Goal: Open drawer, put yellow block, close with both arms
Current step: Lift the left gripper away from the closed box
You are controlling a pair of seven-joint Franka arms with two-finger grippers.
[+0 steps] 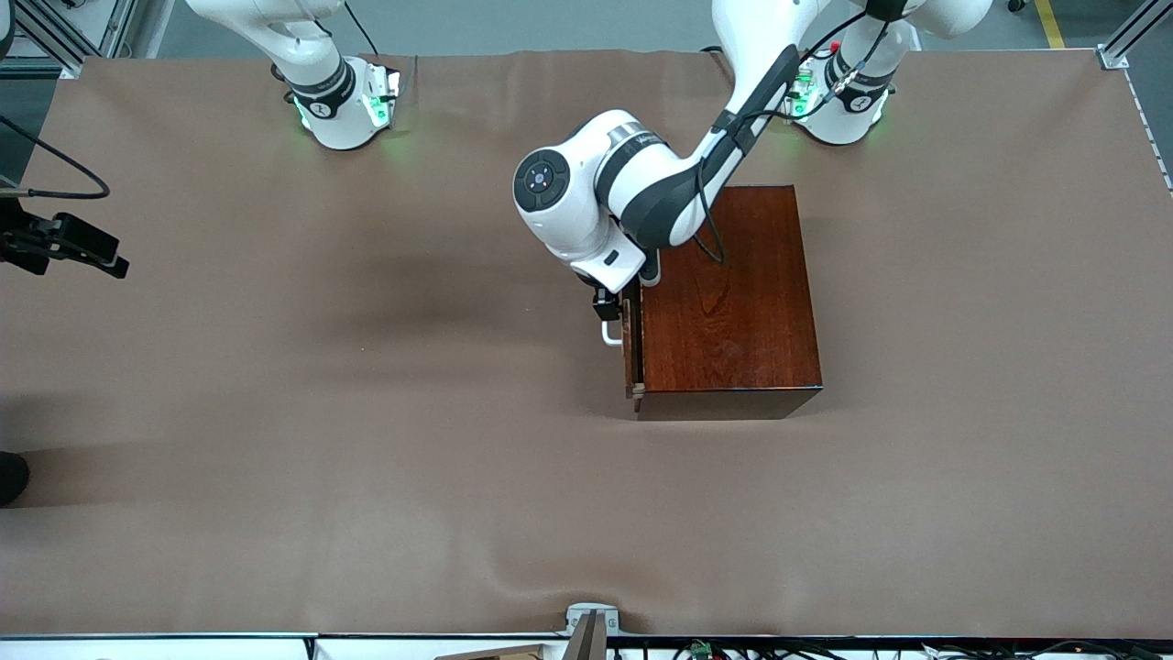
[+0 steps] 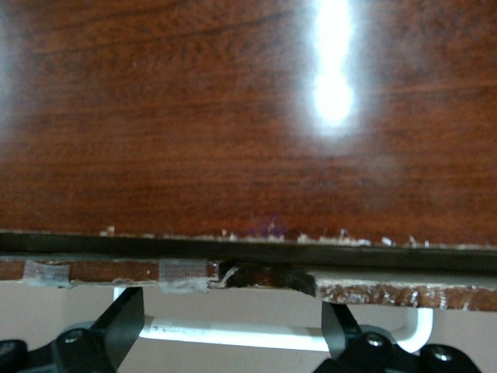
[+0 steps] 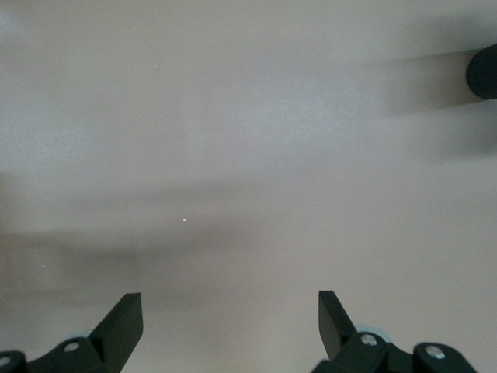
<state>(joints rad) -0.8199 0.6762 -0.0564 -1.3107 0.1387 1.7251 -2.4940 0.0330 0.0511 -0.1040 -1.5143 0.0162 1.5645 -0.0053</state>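
The mahogany box [image 1: 729, 302] stands on the brown cloth near the left arm's base. Its drawer [image 1: 630, 353] faces the right arm's end of the table, and none of its inside shows. A white handle [image 1: 609, 332] sticks out from the drawer front [image 2: 93, 270]. My left gripper [image 1: 605, 310] hangs just in front of that drawer front, at the handle. In the left wrist view it [image 2: 231, 299] is open, with the handle bar [image 2: 256, 336] running across between its fingers [image 2: 124, 318], untouched. My right gripper [image 1: 108, 260] waits open over the cloth at the right arm's end. The yellow block is out of view.
Brown cloth [image 1: 367, 440] covers the whole table. A dark round object [image 1: 11, 477] lies at the table's edge at the right arm's end, and it [image 3: 483, 71] also shows in the right wrist view. A metal bracket [image 1: 591, 623] sits at the edge nearest the front camera.
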